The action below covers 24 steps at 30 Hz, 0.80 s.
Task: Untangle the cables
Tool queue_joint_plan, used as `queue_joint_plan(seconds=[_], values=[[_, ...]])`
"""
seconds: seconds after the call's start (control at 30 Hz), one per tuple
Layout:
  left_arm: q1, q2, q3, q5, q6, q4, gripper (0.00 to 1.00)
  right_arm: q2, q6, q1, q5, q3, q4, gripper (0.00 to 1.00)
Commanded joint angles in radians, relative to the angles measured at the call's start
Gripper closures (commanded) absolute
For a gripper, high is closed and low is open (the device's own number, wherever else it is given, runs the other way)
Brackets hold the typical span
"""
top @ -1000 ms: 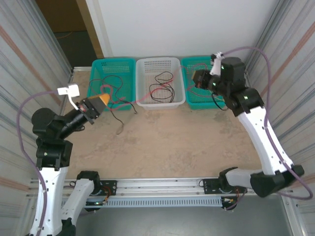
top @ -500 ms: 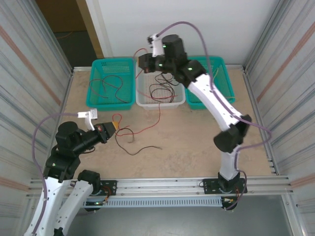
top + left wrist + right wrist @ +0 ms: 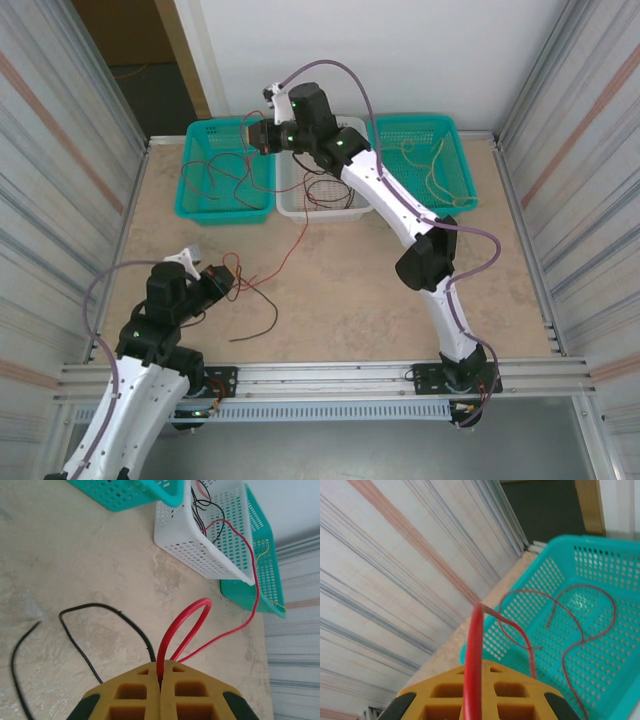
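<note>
Left arm sits folded low over the near-left corner of the table, wrist aimed at the middle. Left gripper is clamped right down, yellow pads pressed together on a loop of the red cable. From that pinch the cable runs out across the table, climbs over the front rim of the white basket and drops in among black strands. A black cable lies loose on the table just beside the gripper, curling toward the near edge. One end is cut off at the bottom of the wrist view.

Right arm is at full stretch. Its base is at the near-right, its elbow over the middle, and the forearm reaches across the white basket to the far edge. Right gripper hangs above the line where the left teal basket meets the white one. It is squeezed closed too, with a red strand nipped between the fingers and poking out past the tips. Below it, dark red cables curl on the teal basket's floor. A yellow cable lies in the right teal basket.

I can't tell whether that strand and the left gripper's cable are one wire. The run between them is lost behind the arm and the mesh.
</note>
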<state>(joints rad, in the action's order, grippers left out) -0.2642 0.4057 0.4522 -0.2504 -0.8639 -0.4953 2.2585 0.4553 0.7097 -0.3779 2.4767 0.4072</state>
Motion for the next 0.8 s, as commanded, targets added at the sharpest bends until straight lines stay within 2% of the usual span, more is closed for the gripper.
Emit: queue_joint_plan(seconds=[0.0, 0.07, 0.23, 0.4, 0.77], values=[[-0.003, -0.015, -0.032, -0.032, -0.071, 0.091, 1.00, 0.007, 0.044, -0.004, -0.111, 0.045, -0.163, 1.00], [-0.004, -0.009, -0.048, -0.041, -0.074, 0.093, 1.00, -0.023, 0.043, 0.009, -0.129, 0.010, -0.229, 1.00], [-0.006, -0.014, -0.086, -0.048, -0.088, 0.095, 1.00, -0.071, -0.061, 0.067, -0.042, 0.024, -0.232, 1.00], [-0.007, -0.043, -0.093, -0.047, -0.093, 0.081, 1.00, 0.070, -0.014, 0.046, -0.028, 0.217, -0.130, 1.00], [-0.011, -0.020, -0.104, -0.058, -0.107, 0.121, 1.00, 0.233, 0.126, -0.011, -0.101, 0.183, -0.214, 0.96]])
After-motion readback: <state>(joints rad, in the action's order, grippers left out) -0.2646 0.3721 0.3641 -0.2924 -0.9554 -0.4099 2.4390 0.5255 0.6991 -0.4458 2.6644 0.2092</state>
